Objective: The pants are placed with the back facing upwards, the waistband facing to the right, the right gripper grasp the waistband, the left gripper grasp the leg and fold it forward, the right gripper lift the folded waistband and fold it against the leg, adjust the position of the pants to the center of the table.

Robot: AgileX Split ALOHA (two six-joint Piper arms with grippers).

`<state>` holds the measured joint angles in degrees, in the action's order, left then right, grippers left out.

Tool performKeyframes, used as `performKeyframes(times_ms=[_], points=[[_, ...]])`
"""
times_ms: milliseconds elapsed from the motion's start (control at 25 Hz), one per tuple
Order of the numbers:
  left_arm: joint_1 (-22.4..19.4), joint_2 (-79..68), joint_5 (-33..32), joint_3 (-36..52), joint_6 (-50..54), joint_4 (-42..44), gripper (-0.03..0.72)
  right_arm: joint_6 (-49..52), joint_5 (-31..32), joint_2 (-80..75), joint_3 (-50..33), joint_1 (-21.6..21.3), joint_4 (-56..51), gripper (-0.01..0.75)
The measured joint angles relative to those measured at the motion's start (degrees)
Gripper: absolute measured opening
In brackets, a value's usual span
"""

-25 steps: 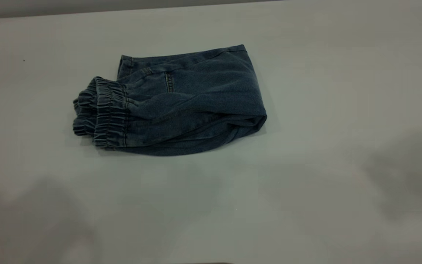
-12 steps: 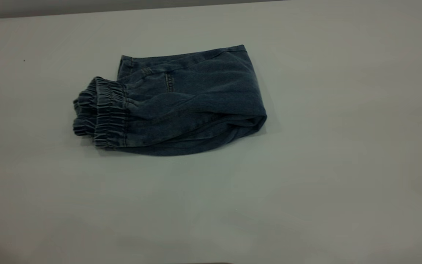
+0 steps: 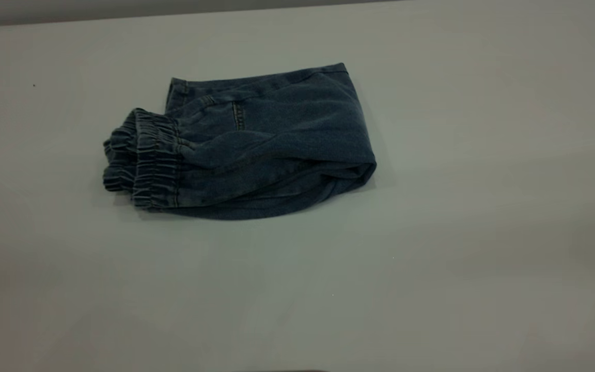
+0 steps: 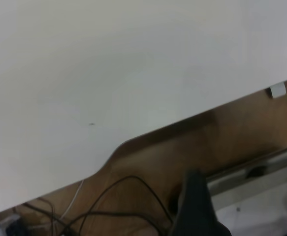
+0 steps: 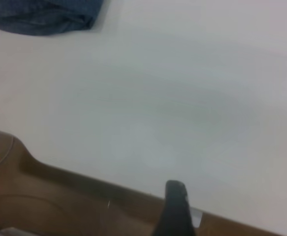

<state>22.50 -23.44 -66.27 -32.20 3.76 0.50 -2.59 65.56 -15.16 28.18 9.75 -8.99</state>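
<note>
The pants (image 3: 277,139) lie folded into a compact blue denim bundle on the white table (image 3: 457,232), left of the middle and toward the far side. The gathered waistband (image 3: 145,160) is at the bundle's left end, on top of the lower layers. A stitched hem of the leg (image 3: 256,80) runs along the far edge. Neither arm appears in the exterior view. The right gripper (image 5: 175,209) hangs over the table's near edge, well away from the pants (image 5: 45,14). The left gripper (image 4: 195,206) is beyond the table's edge, above the floor.
The table edge (image 4: 148,140) runs diagonally through the left wrist view, with brown floor and black cables (image 4: 113,196) beyond it. In the right wrist view the table edge (image 5: 84,179) also borders brown floor.
Dark shadows on the near left and right of the table a second ago have faded away. The pants have not moved.
</note>
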Motion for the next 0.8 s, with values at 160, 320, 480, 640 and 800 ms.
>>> performKeyframes(times_ms=[160, 320, 480, 640, 800], points=[[0.0, 2.4, 1.7, 3.8, 0.0, 0.0, 0.463, 0.0, -0.8, 0.6, -1.1, 0.0, 0.0, 0.506], [0.0, 2.7, 2.4, 3.8, 0.0, 0.1, 0.463, 0.0, -0.9, 0.6, -1.1, 0.0, -0.4, 0.506], [0.0, 2.7, 2.5, 3.8, 0.0, 0.1, 0.463, 0.0, -0.9, 0.6, -1.1, 0.0, -0.5, 0.506], [0.0, 2.7, 2.5, 3.8, 0.0, 0.1, 0.463, 0.0, -0.9, 0.6, -1.1, 0.0, -0.7, 0.506], [0.0, 2.7, 2.5, 3.8, 0.1, 0.1, 0.463, 0.0, -0.9, 0.6, -1.1, 0.0, -0.8, 0.506]])
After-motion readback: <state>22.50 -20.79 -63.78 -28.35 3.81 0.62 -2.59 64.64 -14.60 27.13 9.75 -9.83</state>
